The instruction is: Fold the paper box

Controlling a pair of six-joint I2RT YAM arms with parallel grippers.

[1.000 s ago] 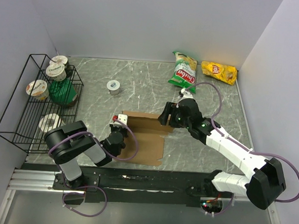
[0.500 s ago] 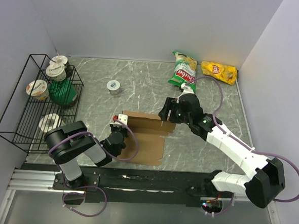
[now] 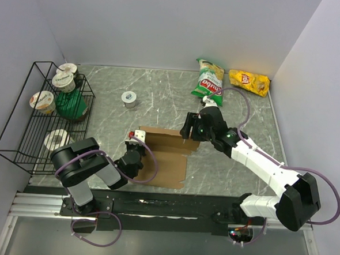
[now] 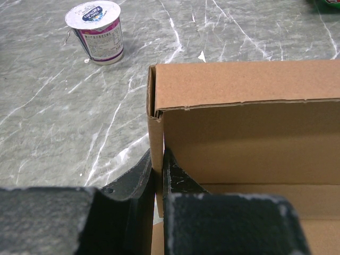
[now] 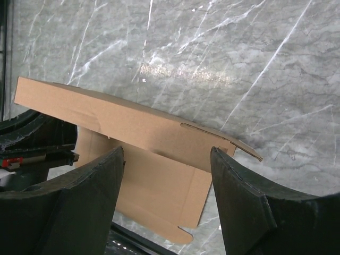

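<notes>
Filling most of the top view, the grey marbled counter point(image 3: 160, 104) is carrying everything. A black wire rack point(image 3: 14, 126) is standing along its left edge, holding several cups point(image 3: 43, 101).

The box point(image 3: 170, 165), plain brown cardboard, is lying at the lower middle of the frame, just ahead of the arm bases. Its floor panel is resting flat, while its far wall and left wall are standing upright and meeting in a corner.

The right arm is reaching in from the lower right. The right claw point(image 3: 188, 130) is hanging over the far wall's right end with its fingers spread wide. In the right wrist view the wall's top edge is running between them, and contact cannot be told.

The left claw point(image 4: 158, 166) is sitting at the box's left side, its fingers pressed together on the left wall and pinching the cardboard near the corner.

A green bag point(image 3: 209, 82) and a yellow bag point(image 3: 249, 82) are lying at the upper right, well apart from the box. A lone cup point(image 4: 97, 31) is standing beyond the box, at the upper left of the left wrist view.
</notes>
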